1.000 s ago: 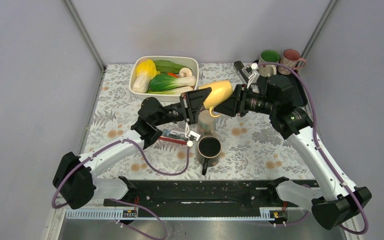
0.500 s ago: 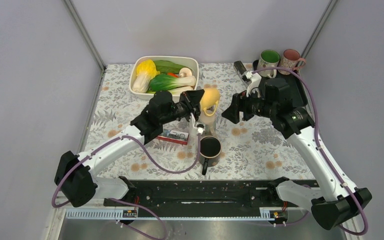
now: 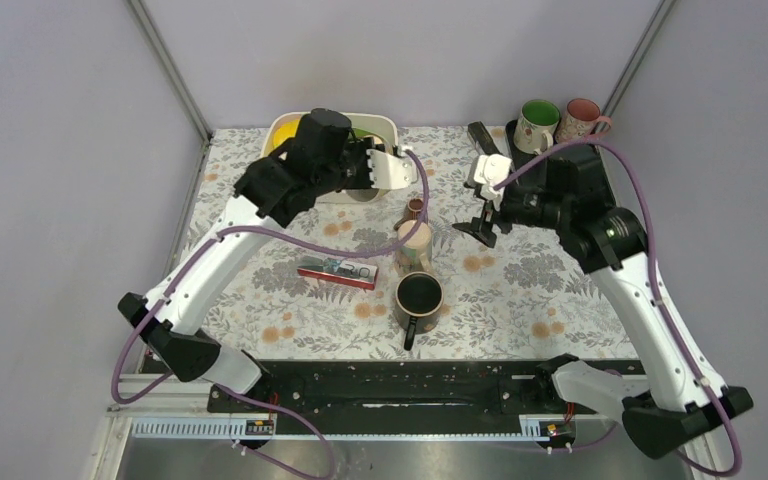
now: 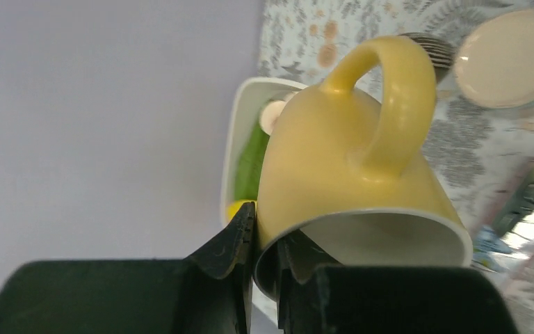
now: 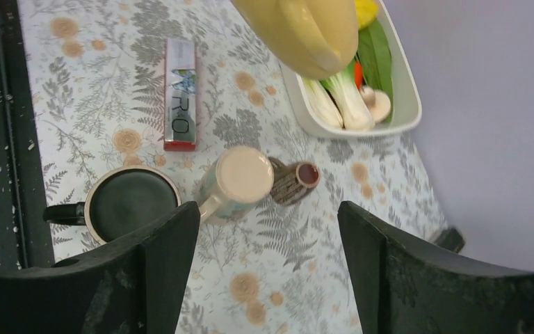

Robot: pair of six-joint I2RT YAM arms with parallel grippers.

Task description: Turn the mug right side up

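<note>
One glossy yellow loop-handled mug (image 4: 337, 167), rim pinched in left pincer (image 4: 264, 243)

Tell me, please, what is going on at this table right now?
The left gripper is pinching the rim of the yellow mug and holding it in the air near the tray of vegetables; the mug has not been set down yet. The right gripper is open and empty, hovering over the table beside it. A black mug stands upright below them.
</note>
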